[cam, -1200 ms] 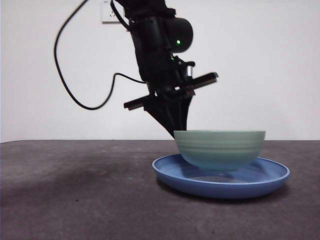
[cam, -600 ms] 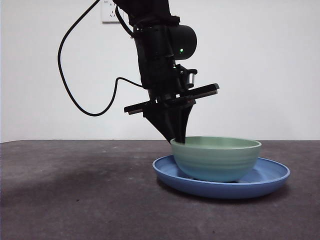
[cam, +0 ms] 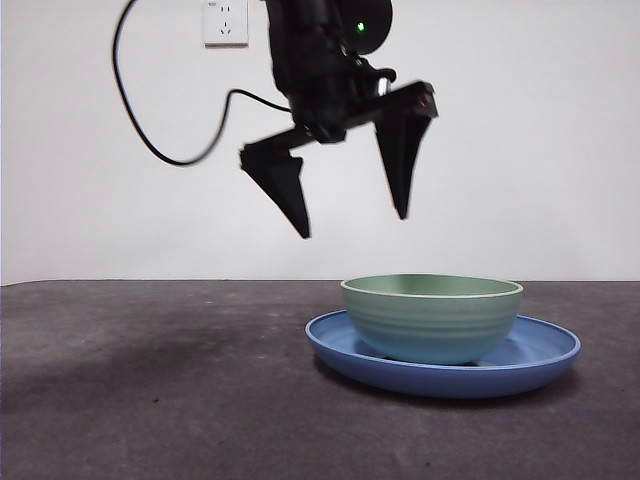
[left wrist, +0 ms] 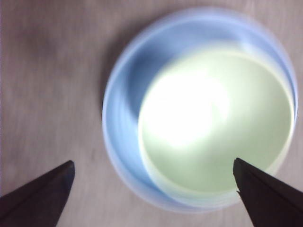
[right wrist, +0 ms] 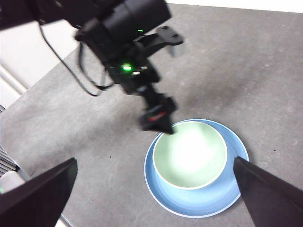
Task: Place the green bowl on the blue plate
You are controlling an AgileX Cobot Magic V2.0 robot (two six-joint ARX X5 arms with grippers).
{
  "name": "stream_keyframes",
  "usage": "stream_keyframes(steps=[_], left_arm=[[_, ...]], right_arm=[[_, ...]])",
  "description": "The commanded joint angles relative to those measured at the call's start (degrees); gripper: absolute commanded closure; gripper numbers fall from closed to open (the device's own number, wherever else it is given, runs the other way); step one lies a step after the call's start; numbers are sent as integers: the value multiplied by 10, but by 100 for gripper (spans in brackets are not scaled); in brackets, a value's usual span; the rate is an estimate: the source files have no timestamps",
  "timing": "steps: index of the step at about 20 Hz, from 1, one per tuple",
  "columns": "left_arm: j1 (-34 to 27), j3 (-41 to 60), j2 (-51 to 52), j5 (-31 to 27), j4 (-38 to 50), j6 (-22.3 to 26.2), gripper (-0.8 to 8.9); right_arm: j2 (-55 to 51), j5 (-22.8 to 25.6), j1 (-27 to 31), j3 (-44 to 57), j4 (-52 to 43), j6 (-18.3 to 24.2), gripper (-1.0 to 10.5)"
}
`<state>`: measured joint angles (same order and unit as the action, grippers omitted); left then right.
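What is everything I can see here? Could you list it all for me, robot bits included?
green bowl: one, pale mint green, sitting upright inside the blue plate, off-centre toward one side of it.
blue plate: one, glossy medium blue, flat on the table under the bowl.
table: one, dark grey surface, bearing the plate.
wall socket: one, white, on the white wall behind the arm.
cable: one, black, looping down from the arm in front of the wall.
left gripper: one, black, jaws spread wide open, hanging in the air above the bowl, touching nothing.
right gripper: one, black, jaws open, high up and looking down on the scene.
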<state>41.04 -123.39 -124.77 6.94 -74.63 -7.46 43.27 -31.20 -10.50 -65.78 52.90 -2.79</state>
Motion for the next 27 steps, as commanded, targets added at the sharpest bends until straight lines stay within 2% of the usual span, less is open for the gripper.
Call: stream_keyframes(steps=[1,4,7,13,19,24,26,27], left_arm=[[0,-17,24,-1,-44,37,187],[-11,-3,80,-1,-69,41,187],[-22,71,189,-1,-60,57,187],[-65,329,480,-1,83,68,187],[-84,521,706,0,192,70,187],[-84,685,856,6,293,67,188],[-84,704,886,6,297,64,188],[-84,704,892,6,297,63,188]], right_arm=[[4,2,-2,-8,-4,2,409],[5,2,-2,-8,-4,2,409],[5,2,-2,-8,-3,-1,409],[6,2,-2,-8,-2,-11,409],[26,-1,-2,-8,6,-17,409],[35,-1,-2,-7,17,-17,409],[39,12,-2,-7,27,-22,409],[45,33,-2,-7,43,-24,409]])
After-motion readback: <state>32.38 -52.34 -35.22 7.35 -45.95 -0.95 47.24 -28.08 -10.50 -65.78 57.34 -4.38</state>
